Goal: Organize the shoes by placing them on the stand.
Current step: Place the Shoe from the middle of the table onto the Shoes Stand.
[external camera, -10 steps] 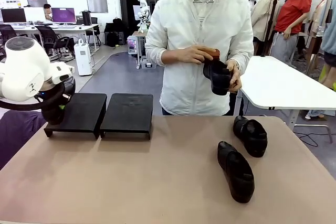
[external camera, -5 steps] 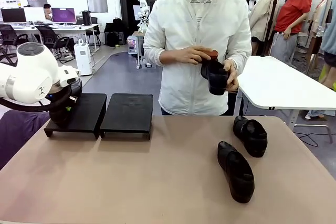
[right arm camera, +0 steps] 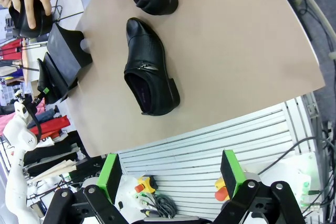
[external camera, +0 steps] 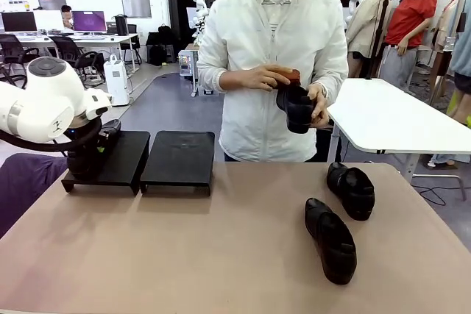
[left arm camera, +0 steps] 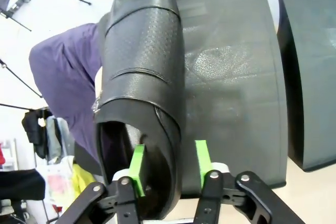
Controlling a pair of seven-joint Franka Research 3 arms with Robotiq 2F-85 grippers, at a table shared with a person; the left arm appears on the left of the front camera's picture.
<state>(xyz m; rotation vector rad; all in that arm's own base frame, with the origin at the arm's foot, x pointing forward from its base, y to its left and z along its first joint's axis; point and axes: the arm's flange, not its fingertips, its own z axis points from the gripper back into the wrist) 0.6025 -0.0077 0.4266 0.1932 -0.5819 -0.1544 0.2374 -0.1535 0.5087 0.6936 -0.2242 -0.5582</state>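
The left gripper straddles the heel wall of a shoe laid along the left stand — jaws slack, one clear of the leather, likely releasing it there — while the right gripper hangs wide open beyond the worktop.

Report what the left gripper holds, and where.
Seemingly nothing: the left gripper straddles the side wall of the shoe by its heel, outer pad clear of it; the shoe lies on the stand.

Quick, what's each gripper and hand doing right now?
Left gripper: open, pads astride the shoe side.
Right gripper: open, empty.
Person's hands: holding another shoe.
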